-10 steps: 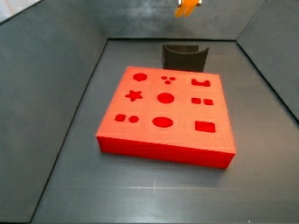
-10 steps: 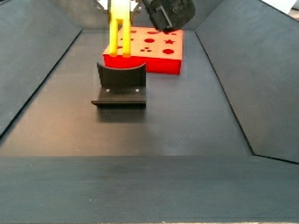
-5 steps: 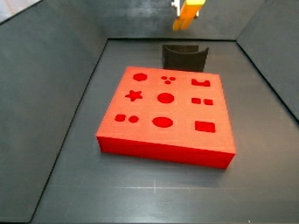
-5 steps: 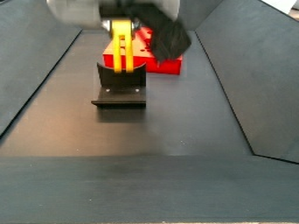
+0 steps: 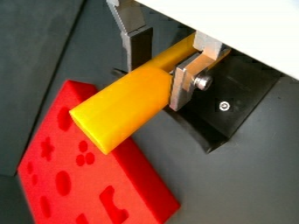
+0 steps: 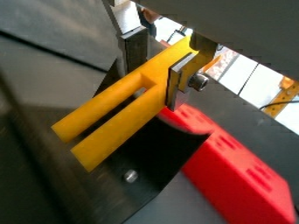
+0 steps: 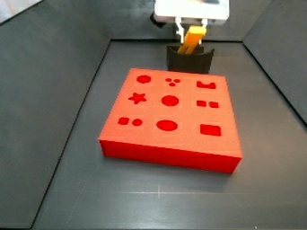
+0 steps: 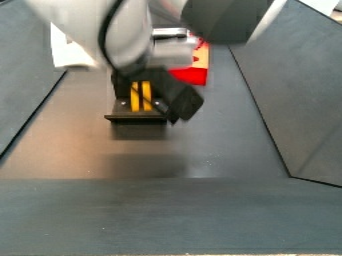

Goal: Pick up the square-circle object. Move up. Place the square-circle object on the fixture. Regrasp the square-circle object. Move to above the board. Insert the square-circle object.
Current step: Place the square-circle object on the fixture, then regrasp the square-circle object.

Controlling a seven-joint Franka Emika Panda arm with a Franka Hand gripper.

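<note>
Fingers [image 5: 184, 77] pinched the peg [image 5: 126, 103] near one end, silver plates flat against two opposite sides, and the yellow bar stuck out well past them toward the camera in both wrist views. In a wrist view the peg [image 6: 117, 118] showed a long groove down its side, and the dark fixture [image 6: 163, 162] sat close beneath it, with the red board [image 6: 239, 184] just beyond.

The gripper [image 7: 192, 30] hung low over the fixture [image 7: 189, 59] at the far end of the board [image 7: 168, 115] in a side view, the orange peg [image 7: 192, 37] pointing down into the top of the dark block. From the opposite side, the gripper [image 8: 136, 69] covered most of the fixture [image 8: 135, 114], and the peg [image 8: 139, 95] stood upright against it. Whether the peg already touched the notch could not be told.

By my reading, the pick-up and the lift were done and the placing on the fixture was under way, close to its end. Release, regrasp, the move above the board and the insertion were all left; every hole in the board looked empty. The desk [image 7: 144, 193] around it lay bare.
</note>
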